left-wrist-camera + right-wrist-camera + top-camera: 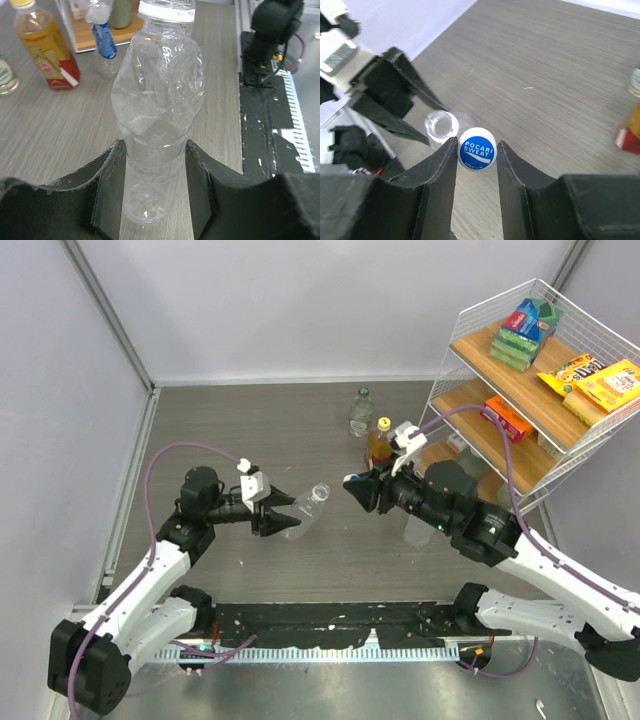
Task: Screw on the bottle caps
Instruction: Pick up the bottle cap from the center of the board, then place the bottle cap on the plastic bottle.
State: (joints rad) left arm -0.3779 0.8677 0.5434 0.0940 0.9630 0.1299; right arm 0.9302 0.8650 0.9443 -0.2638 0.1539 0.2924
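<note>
Clamping low on the body, the left gripper point(283, 517) is closed on a clear bottle point(157, 125). The grip sits near the base so that the neck is left free. The bottle is tilted, with its mouth point(441, 124) turned toward the right gripper point(351, 483), presumably to give the cap a straight approach. The walls look dented and thin, so a harder squeeze is judged likely to buckle them.

- Cap point(477, 149): white with a blue middle, pinched by its rim between the right fingers point(442, 165), printed face toward the wrist camera. It is held just beside the mouth and apart from it; no contact is seen.
- Mouth: seen to be open in the right wrist view. A white ring is seen at the neck from the left wrist.
- Amber bottle point(378, 443): stood upright beyond the bottle, already topped in yellow.
- Green-capped bottle point(361, 412): stood upright farther beyond the bottle, past the amber one.

Step judged in hand: alignment before threading. The cap's axis is not yet lined up with the mouth; it is offset to one side. Cross-threading is judged the main risk if the cap is seated askew.
</note>
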